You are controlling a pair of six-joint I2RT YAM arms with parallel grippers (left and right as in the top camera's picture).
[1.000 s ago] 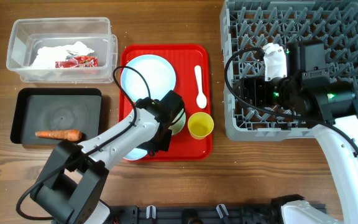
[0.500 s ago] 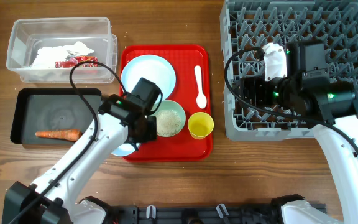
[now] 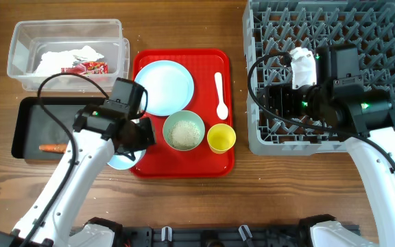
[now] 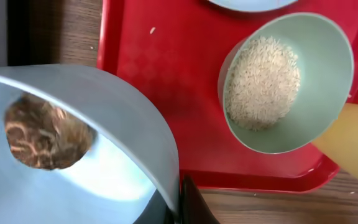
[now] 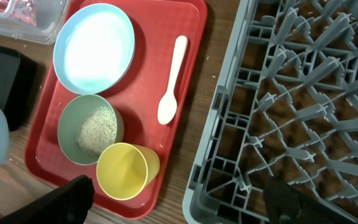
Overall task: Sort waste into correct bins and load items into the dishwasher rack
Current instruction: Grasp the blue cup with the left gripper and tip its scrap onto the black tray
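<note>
Above the table [image 3: 184,20], the left gripper [image 3: 137,135] is holding a glossy light blue bowl [image 3: 119,163] beside the shallow black tray [image 3: 29,110]; tipping it there seems next. Left wrist: jaws are clamping the rim, a rough brown lump [image 4: 42,134] inside. Right wrist: the right gripper [image 5: 182,208] is gaping over the pegged grey rack [image 5: 303,93].
</note>
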